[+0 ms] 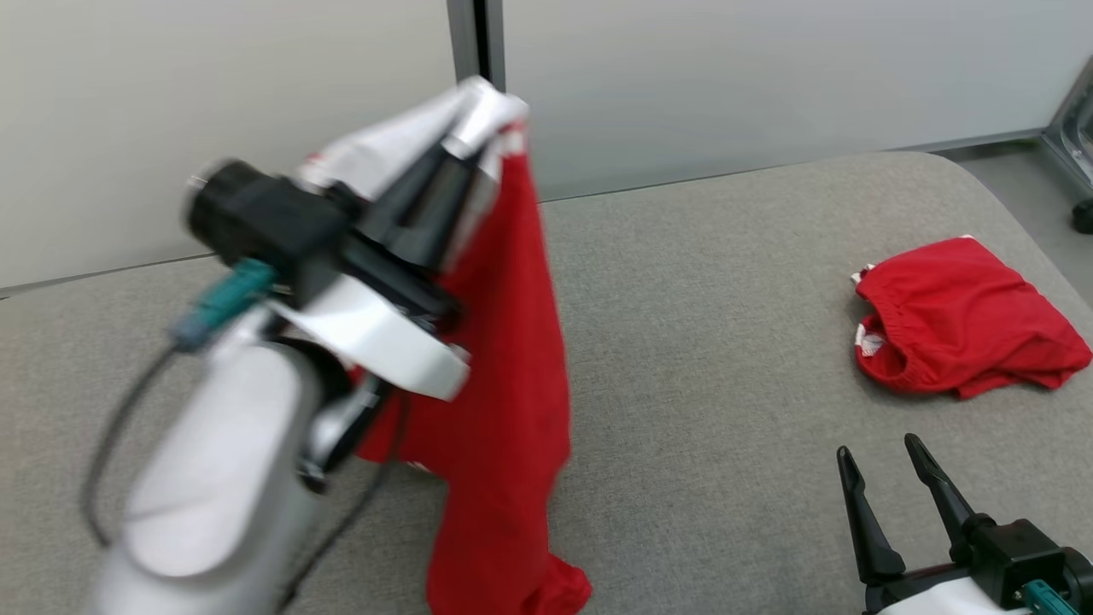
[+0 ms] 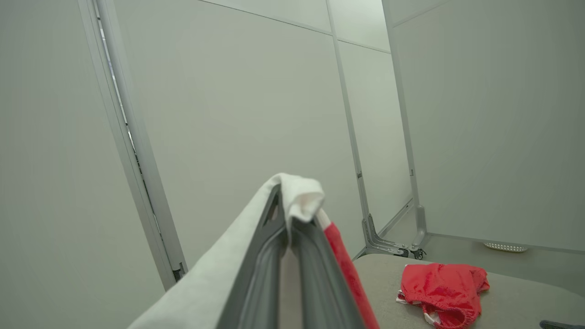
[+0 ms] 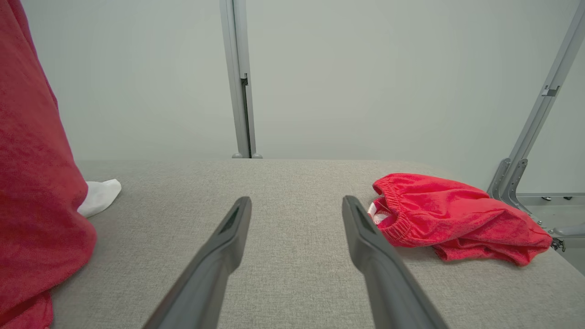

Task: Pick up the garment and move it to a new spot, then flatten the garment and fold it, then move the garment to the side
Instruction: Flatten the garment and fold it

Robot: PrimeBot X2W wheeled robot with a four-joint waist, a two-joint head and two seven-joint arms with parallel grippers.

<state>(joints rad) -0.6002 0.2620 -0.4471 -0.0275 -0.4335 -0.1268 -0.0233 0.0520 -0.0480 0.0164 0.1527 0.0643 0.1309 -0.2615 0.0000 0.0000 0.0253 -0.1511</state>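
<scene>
Currently raised high: left gripper (image 1: pixel 468 137), fingers pressed together on the white-trimmed upper edge of the red garment (image 1: pixel 504 342). Hanging straight down from the fingertips, with white cloth draped over both tips and down one side of the fingers. Lower end of the garment reaching the grey padded surface (image 1: pixel 726 384) directly below the gripper. Small white fabric end (image 3: pixel 100 196) lying on the surface just beside the hanging cloth, as seen from the right wrist view. Low and well off to the right of the left gripper: right gripper (image 1: pixel 878 448), fingers spread wide, nothing between them, close above the surface. Beyond the right gripper's tips and slightly to its right: second red garment (image 1: pixel 965 316), crumpled, elastic waistband turned toward the gripper, apart from both fingers. Pale wall panels (image 1: pixel 213 128) behind the surface.
</scene>
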